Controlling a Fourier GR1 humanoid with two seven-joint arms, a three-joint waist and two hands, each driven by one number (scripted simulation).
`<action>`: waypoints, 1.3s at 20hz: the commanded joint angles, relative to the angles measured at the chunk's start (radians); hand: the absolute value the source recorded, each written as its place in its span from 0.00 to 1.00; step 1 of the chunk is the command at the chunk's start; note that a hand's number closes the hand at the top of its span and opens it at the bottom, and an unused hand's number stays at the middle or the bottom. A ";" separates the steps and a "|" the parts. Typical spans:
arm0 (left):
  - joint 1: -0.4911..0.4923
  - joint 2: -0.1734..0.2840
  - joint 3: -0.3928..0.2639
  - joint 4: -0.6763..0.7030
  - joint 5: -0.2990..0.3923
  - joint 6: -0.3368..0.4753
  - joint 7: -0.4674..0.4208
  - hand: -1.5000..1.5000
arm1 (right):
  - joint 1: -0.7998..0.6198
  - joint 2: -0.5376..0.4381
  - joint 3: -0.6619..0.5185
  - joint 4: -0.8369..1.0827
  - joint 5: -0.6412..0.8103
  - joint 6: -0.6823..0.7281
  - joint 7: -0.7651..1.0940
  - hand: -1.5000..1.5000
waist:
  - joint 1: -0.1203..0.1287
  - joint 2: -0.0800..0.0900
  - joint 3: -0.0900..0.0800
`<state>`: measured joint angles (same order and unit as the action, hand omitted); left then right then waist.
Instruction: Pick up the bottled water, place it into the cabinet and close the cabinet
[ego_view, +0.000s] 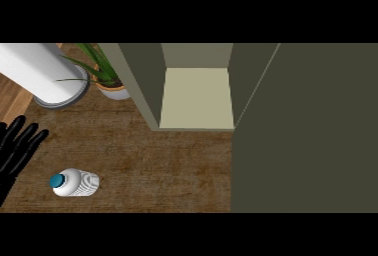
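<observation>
fingers (22, 132) of black left hand (15, 150): straight, spread, holding nothing, resting at left edge | right hand: not seen | small white ribbed water bottle with teal cap (74, 183): upright on brown counter (162, 160), near left hand, apart, probably within reach | olive cabinet (196, 97): open, pale shelf bare, ready for bottle; door (303, 130) open at right

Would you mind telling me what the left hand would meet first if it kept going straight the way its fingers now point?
The left hand is open, fingers pointing up the view and slightly right. Straight on, it would probably reach the large white cylinder first, though depth is unclear. The bottled water lies off that line.
</observation>
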<state>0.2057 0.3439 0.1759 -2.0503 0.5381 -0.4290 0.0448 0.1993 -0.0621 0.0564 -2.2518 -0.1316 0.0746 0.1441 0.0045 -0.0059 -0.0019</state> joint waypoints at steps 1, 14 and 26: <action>0.136 0.117 0.124 -0.034 0.225 -0.143 0.047 0.00 | 0.127 0.004 0.048 -0.145 -0.044 0.005 0.107 0.00 | 0.007 -0.005 0.001; 0.267 0.059 0.290 0.059 0.219 -0.334 0.028 0.00 | 0.422 0.002 0.150 -0.342 -0.020 0.080 0.048 0.00 | -0.013 0.001 0.002; 0.084 -0.078 0.293 0.241 -0.111 -0.292 -0.063 0.00 | 0.522 0.000 0.202 -0.361 0.035 0.095 -0.035 0.00 | -0.019 0.003 0.001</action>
<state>0.3451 0.2941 0.4631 -1.8745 0.5312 -0.7337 0.0173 0.6482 -0.0540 0.2325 -2.4761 -0.1049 0.1654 0.0825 -0.0114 -0.0028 -0.0004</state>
